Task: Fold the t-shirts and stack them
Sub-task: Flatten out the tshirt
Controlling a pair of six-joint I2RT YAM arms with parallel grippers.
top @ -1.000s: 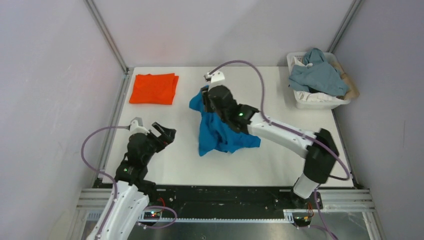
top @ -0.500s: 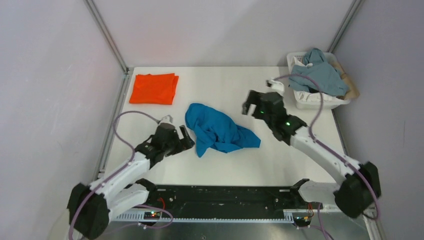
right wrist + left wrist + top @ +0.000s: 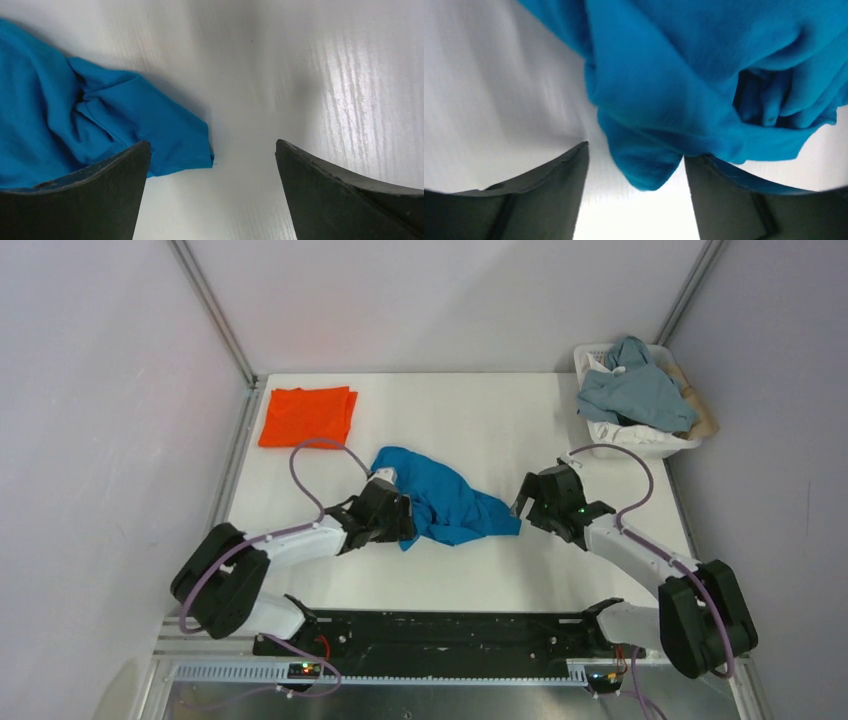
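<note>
The bright blue t-shirt (image 3: pixel 440 502) lies crumpled in the middle of the table. The orange t-shirt (image 3: pixel 309 417) lies folded at the back left. My left gripper (image 3: pixel 398 521) is low at the blue shirt's near-left edge, open, with a fold of blue cloth (image 3: pixel 644 170) hanging between its fingers (image 3: pixel 559 175). My right gripper (image 3: pixel 533 502) is low just right of the shirt's right tip, open. In the right wrist view the shirt's corner (image 3: pixel 185 145) lies by the left finger (image 3: pixel 100 175), reaching in between the jaws.
A white basket (image 3: pixel 600 435) with grey-blue and tan clothes stands at the back right corner. Frame posts rise at the two back corners. The table's near edge (image 3: pixel 450 608) runs along the black rail.
Both arms have swung down to the table: the left gripper moved right to the shirt's left edge, the right gripper came down and right to its right tip. The blue shirt has barely shifted.
</note>
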